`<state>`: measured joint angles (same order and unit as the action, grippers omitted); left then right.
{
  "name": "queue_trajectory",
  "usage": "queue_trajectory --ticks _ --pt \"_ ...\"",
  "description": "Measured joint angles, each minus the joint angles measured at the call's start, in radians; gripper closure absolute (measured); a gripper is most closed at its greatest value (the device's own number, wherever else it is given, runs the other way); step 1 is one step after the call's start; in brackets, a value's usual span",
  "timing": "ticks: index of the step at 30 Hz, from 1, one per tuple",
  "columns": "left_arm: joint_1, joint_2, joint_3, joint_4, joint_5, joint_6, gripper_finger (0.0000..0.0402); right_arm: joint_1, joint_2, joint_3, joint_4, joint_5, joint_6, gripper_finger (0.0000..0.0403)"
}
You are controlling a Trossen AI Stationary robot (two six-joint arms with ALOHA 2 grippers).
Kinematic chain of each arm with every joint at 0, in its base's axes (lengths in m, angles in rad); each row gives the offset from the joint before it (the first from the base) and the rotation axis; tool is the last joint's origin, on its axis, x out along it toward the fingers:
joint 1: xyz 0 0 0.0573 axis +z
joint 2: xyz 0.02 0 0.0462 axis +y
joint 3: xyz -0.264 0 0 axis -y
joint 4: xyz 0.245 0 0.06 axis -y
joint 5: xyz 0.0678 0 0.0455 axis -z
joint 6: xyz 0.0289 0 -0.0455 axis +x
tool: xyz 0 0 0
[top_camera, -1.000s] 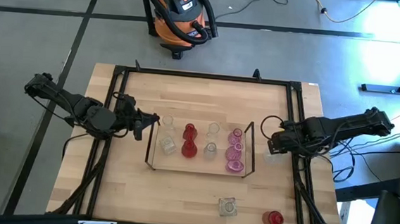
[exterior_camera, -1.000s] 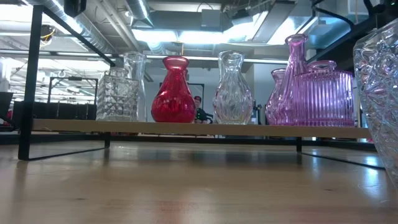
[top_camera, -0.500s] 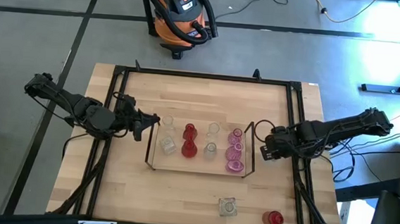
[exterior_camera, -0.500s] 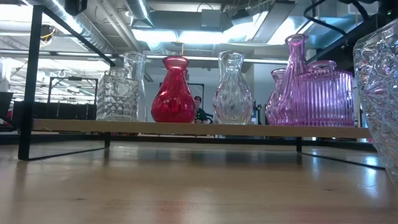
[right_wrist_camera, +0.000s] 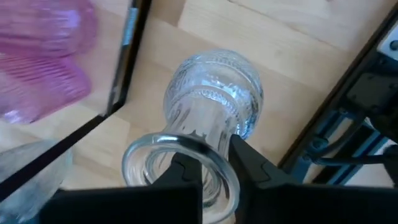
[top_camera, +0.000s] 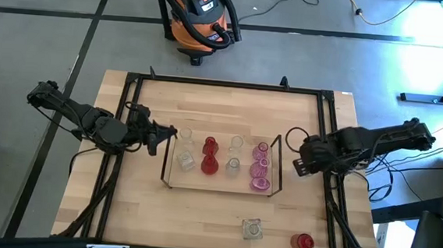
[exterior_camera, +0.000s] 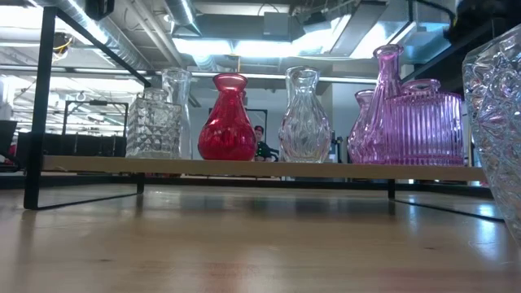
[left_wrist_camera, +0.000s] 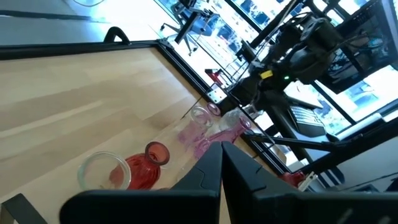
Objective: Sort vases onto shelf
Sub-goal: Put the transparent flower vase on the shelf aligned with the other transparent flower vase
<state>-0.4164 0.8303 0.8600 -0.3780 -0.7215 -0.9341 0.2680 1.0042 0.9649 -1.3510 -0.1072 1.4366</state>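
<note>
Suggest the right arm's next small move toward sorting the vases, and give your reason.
Probably lift straight up: the right gripper has its jaws pinching the rim of a clear vase beside the shelf's end frame, so it likely needs height before crossing it.

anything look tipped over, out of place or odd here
Nothing is tipped or spilled. Two vases remain off the dark wire shelf: a clear square glass jar and a red glass vase, both on the table's near edge. The right gripper holds a clear ribbed vase.

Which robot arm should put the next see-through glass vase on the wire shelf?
The right. Its gripper already pinches the clear ribbed glass vase beside the dark wire shelf's end; the left gripper waits empty opposite.
</note>
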Motion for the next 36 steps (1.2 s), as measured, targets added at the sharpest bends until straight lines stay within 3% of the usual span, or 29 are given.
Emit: queue_trajectory --ticks 8,14,25,36 --pt "0.006 0.000 0.000 0.000 -0.032 0.000 0.0401 0.000 0.010 0.214 -0.022 -0.018 -0.061 0.0379" --pt "0.029 0.000 0.000 0.022 -0.026 0.001 0.0401 0.000 0.082 0.394 -0.154 -0.081 -0.143 0.0387" --pt "0.043 0.000 -0.001 0.041 -0.016 -0.005 0.0401 0.001 0.302 0.679 -0.224 -0.192 -0.378 0.0387" --pt "0.043 0.000 -0.001 0.059 0.002 -0.006 0.0401 0.000 0.567 1.021 -0.210 -0.151 -0.632 0.0386"
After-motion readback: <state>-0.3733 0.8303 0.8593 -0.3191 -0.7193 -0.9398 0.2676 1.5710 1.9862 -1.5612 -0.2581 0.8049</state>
